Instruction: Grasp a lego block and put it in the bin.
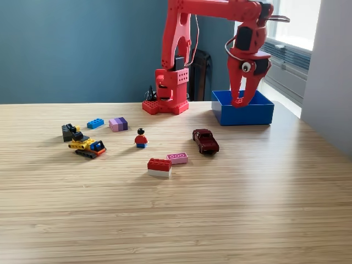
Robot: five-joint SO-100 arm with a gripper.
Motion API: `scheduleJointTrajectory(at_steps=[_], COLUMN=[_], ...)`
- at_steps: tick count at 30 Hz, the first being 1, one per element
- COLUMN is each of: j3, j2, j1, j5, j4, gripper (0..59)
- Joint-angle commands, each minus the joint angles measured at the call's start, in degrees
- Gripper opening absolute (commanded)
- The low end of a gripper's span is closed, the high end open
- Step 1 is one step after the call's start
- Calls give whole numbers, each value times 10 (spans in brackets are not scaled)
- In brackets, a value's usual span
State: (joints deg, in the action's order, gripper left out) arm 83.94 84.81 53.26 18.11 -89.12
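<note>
Red end effector, jaws slightly parted on a small red piece, hangs over our blue bin; released off-centre, we judge it could bounce out.

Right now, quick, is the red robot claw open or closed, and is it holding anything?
Red robot claw: closed on a small red lego piece, hanging over the low square bright blue plastic bin.

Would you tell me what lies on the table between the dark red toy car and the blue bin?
In the exterior view, nothing: only bare wooden table separates the toy car from the bin.
</note>
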Motion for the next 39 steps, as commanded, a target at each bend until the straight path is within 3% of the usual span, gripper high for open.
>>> scheduleJointTrajectory(at_steps=[1,10,13,15,27,34,39], j3=[-23,-33,-33,-33,-40,-58,-119], j2=[39,11,10,10,18,18,10], j1=[120,193,192,192,146,-51,-214], j5=[10,-5,-12,-8,-4,-33,-67], j4=[-24,-38,-38,-38,-38,-37,-36], gripper=[0,5,208,251,256,253,258])
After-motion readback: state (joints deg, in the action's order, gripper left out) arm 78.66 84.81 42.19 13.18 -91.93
